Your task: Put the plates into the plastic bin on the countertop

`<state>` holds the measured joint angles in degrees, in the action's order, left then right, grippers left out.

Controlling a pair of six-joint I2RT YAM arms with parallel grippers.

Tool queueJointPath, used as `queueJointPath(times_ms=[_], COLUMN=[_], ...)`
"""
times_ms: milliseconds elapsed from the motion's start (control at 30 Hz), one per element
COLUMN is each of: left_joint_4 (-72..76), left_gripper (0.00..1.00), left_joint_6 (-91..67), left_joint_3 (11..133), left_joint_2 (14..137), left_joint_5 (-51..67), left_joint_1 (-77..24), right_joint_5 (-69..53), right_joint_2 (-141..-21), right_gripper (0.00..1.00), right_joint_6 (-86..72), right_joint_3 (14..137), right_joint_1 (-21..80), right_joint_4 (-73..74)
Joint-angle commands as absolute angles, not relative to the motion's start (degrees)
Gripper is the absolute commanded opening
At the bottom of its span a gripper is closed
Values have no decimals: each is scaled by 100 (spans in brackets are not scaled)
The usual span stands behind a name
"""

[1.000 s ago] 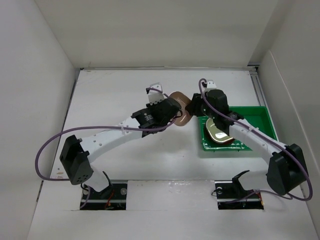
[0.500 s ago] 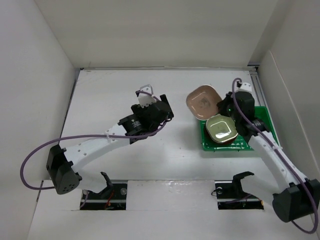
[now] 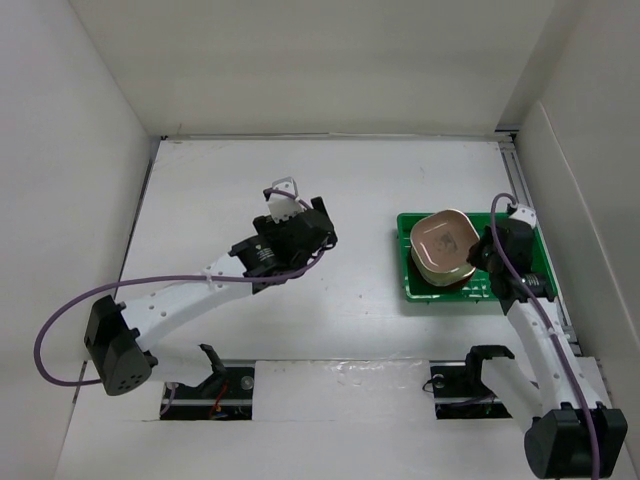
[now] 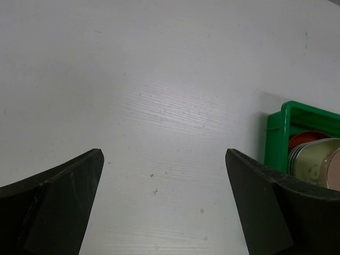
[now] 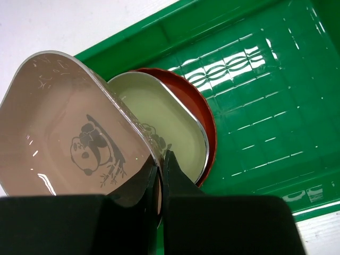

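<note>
My right gripper [image 5: 161, 159] is shut on the rim of a tan-pink rounded-square plate [image 5: 69, 127] with a panda print. It holds the plate tilted over the bright green plastic bin [image 5: 265, 79]. Under it in the bin lies a light green plate [image 5: 164, 127] on top of a round red plate [image 5: 208, 125]. From above, the tan-pink plate [image 3: 445, 240] covers the left half of the bin [image 3: 532, 230], with the right gripper [image 3: 482, 256] at its right edge. My left gripper [image 4: 163, 154] hangs open over the bare white countertop [image 4: 159, 79], left of the bin [image 4: 276, 133].
White walls edge the countertop [image 3: 220, 180] on the left, back and right. The bin's right half [image 5: 276, 106] holds nothing. The left arm [image 3: 200, 285] stretches across the left middle of the counter, its gripper [image 3: 285, 195] well apart from the bin.
The left gripper let go of the tan-pink plate, opened and drew back to the left. The right gripper shut on the plate and carried it right, over the bin.
</note>
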<state>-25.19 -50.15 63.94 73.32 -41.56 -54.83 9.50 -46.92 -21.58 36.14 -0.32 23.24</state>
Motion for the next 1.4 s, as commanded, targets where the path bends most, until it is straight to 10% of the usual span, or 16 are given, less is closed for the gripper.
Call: queueJointPath(times_ms=[0,200,267,400,933,1367], left_joint_4=[-2531,-2355,-2355,-2435,-4938,-5001], left_gripper=[100,100,100,100,100,100], left_joint_6=[-4983,-4825,-4825,-4825,-5009,-4711], left_joint_3=[6258,6152,6152,6231,7603,6698], left_joint_2=[7137,7084,7084,7084,5110,2778], left_joint_5=[-4149,-4017,-4017,-3964,-4781,-4333], left_joint_1=[-5458,-5458,-5458,-5458,-5458,-5458], right_joint_5=[773,888,835,722,35,685], right_joint_2=[-4605,-4658,-4711,-4467,-2848,-2232], right_gripper=[0,29,66,100,100,100], right_joint_6=[-1969,-1811,-1811,-1872,-545,-545], right_joint_3=[3683,3806,3963,4341,8119,8508], right_joint_1=[-53,-167,-167,-167,95,1046], right_joint_4=[2022,2083,2223,2627,5816,6995])
